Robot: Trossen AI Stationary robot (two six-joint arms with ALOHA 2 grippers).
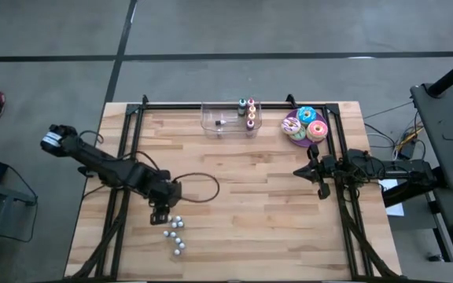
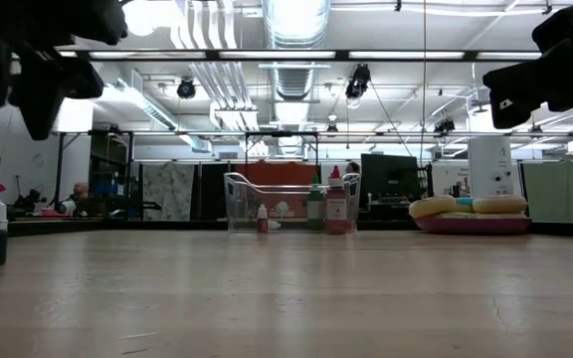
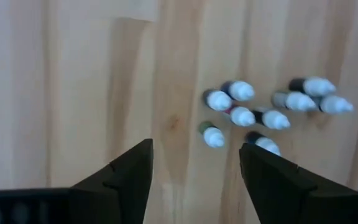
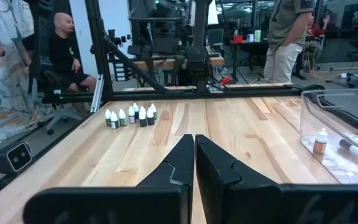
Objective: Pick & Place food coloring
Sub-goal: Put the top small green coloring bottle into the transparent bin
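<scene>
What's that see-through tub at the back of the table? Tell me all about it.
The tub is a clear plastic box, rectangular with rounded corners and no lid. It sits flat at the middle of the table's far edge, left of the doughnut plate. A few colour-capped bottles stand upright at its right end, and one tiny bottle stands nearer the middle with another lying beside it. No hand touches it.

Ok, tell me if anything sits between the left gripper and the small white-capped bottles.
Nothing visible does. The left gripper hangs open right by the cluster of white-capped bottles, and its wrist view shows only bare table between its fingers and the nearest bottle.
</scene>
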